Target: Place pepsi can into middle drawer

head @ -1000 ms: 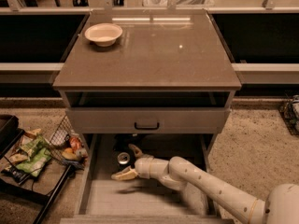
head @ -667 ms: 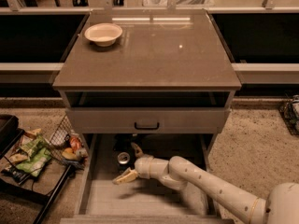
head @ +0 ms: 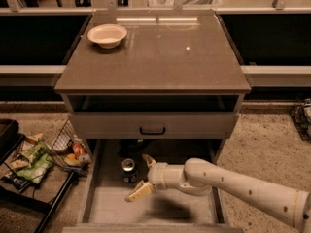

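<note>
The pepsi can (head: 129, 170) stands upright on the floor of the open middle drawer (head: 160, 210), near its back left. My gripper (head: 138, 177) is inside the drawer just right of the can, open, with one finger toward the back and one toward the front. The can stands free at the mouth of the fingers, and I cannot tell whether they touch it. My white arm (head: 233, 183) reaches in from the lower right.
A shut drawer front with a black handle (head: 152, 130) sits above the open drawer. A white bowl (head: 107, 35) stands on the cabinet top at the back left. A rack with snack bags (head: 34, 159) is on the floor at the left.
My gripper has drawn a little to the right and toward the drawer's front, away from the can. The can has stayed upright in place.
</note>
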Available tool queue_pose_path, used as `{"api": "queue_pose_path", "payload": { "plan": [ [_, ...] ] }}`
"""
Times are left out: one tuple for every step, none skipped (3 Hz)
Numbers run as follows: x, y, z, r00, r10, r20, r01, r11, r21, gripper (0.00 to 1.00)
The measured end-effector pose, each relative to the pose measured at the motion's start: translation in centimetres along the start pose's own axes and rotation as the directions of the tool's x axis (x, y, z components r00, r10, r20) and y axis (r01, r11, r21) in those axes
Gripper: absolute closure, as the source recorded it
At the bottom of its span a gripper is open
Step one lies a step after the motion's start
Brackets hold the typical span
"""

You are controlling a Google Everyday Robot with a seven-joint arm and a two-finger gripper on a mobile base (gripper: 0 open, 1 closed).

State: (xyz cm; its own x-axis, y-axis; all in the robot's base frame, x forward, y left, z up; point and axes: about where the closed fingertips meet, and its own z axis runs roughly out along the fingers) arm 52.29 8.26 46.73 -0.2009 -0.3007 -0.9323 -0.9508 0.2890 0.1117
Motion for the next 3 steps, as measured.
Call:
{"api": "queue_pose_path", "payload": {
  "plan": [
    [-1.0, 5.4, -4.2, 0.992, 0.068, -0.107, -0.072, 0.9967, -0.036, 0.00],
    [-2.9, 9.9, -8.8, 0.976, 0.112, -0.187, -0.121, 0.9919, -0.038, 0.00],
    [-6.7, 11.0, -13.5, 0.967, 0.092, -0.236, -0.094, 0.9956, 0.004, 0.00]
  ]
}}
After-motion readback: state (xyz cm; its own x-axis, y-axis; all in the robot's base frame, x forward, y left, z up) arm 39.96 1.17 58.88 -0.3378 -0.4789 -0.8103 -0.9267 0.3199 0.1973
